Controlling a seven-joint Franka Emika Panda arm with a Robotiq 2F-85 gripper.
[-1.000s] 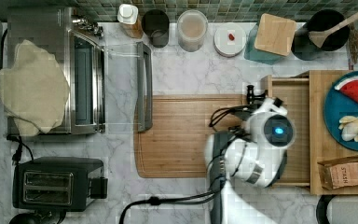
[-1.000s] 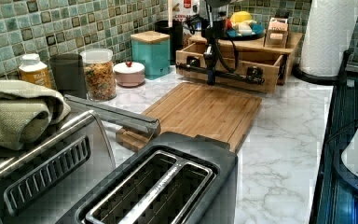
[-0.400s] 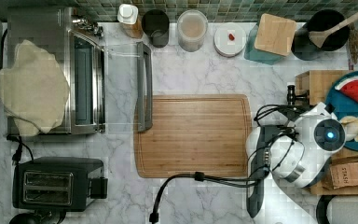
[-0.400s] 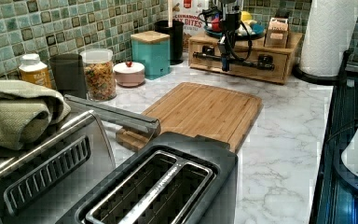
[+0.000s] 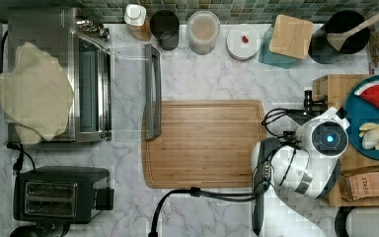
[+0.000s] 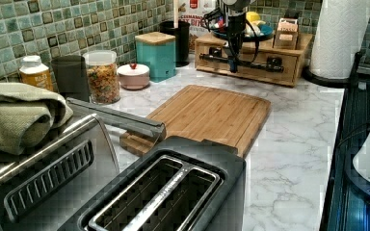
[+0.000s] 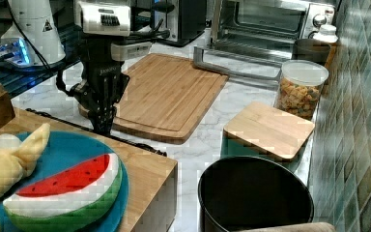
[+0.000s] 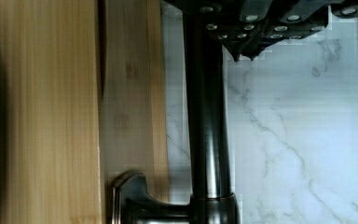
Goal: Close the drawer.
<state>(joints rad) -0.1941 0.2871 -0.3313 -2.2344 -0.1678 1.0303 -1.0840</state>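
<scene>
drawer [image 6: 250, 57] looks pushed flush into the stand, left view's far side of surface [image 6: 294, 144]; light, stiff, slides easily, push via dark bar handle [image 8: 207, 116]; hand [image 6: 233, 65] at handle, grip state unclear.

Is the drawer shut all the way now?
Yes, it looks shut. In the left view the drawer front sits flush with the stand, and no tray sticks out over the counter.
</scene>
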